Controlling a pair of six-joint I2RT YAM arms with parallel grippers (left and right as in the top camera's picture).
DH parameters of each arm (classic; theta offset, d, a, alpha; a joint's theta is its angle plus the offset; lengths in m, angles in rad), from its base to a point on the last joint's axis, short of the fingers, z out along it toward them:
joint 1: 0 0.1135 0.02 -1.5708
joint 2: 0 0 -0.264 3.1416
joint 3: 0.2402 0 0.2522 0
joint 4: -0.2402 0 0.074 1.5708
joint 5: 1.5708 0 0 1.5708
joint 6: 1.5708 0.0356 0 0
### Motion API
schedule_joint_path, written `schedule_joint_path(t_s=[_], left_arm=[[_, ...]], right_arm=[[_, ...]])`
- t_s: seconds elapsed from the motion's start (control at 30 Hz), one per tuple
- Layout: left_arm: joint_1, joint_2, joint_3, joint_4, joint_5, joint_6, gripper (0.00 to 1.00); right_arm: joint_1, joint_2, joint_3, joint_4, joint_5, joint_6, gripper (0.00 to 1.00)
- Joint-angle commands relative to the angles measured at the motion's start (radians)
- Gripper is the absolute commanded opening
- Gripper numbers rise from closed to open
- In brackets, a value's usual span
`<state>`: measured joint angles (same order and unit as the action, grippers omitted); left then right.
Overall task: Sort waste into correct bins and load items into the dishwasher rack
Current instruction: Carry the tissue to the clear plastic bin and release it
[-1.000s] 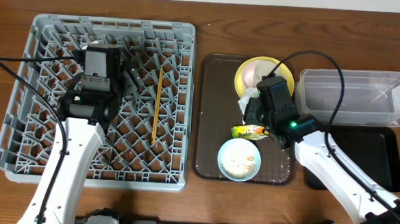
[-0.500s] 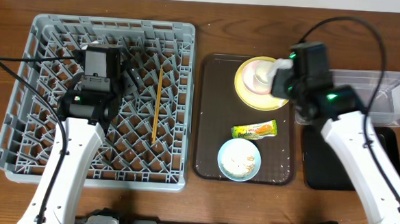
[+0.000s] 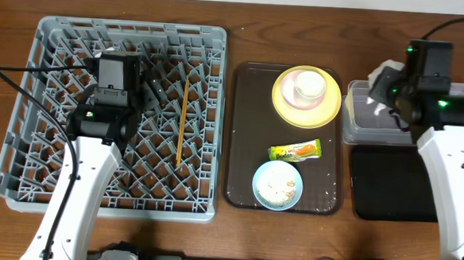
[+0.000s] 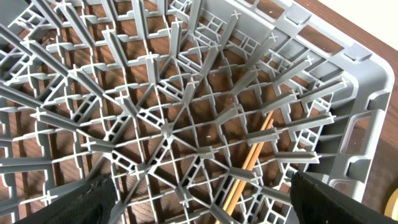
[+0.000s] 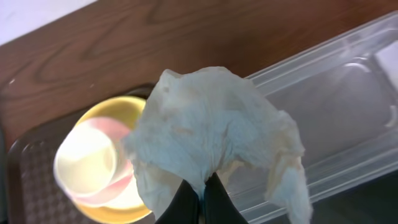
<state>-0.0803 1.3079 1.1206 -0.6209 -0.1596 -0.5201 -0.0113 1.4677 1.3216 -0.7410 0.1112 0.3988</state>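
I see the napkin (image 5: 211, 130) pinched tight in the right gripper (image 5: 200, 190), at the upper right of the overhead view and seemingly over the left end of the clear tub (image 5: 348, 93). The wrapper (image 3: 294, 152) lies on the brown tray (image 3: 244, 131) at centre. My left gripper (image 4: 205, 202) hangs spread wide over the rack (image 4: 348, 99), with the chopsticks (image 4: 249, 168) lying below it.

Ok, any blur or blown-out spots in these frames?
Right wrist: napkin sharp, white cup and yellow plate behind it smeared and washed out. Left wrist: rack and chopsticks crisp. Overhead: evenly lit, no strong glare.
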Motion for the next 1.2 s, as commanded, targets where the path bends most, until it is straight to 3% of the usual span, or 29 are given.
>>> schedule_joint_path(t_s=[0.0,0.8,0.93,1.17], left_arm=[[0.003,-0.002,0.009,0.001,-0.001,0.002,0.91],[0.003,-0.002,0.009,0.001,-0.001,0.002,0.91],[0.003,-0.002,0.009,0.001,-0.001,0.002,0.91],[0.003,-0.002,0.009,0.001,-0.001,0.002,0.91]], right_arm=[[-0.042,0.003,0.018,0.018,0.012,-0.023,0.01],[-0.113,0.314,0.018,0.087,0.008,-0.018,0.02],[-0.113,0.323,0.018,0.086,-0.011,-0.019,0.23],[-0.113,0.315,0.018,0.056,-0.015,-0.018,0.36]])
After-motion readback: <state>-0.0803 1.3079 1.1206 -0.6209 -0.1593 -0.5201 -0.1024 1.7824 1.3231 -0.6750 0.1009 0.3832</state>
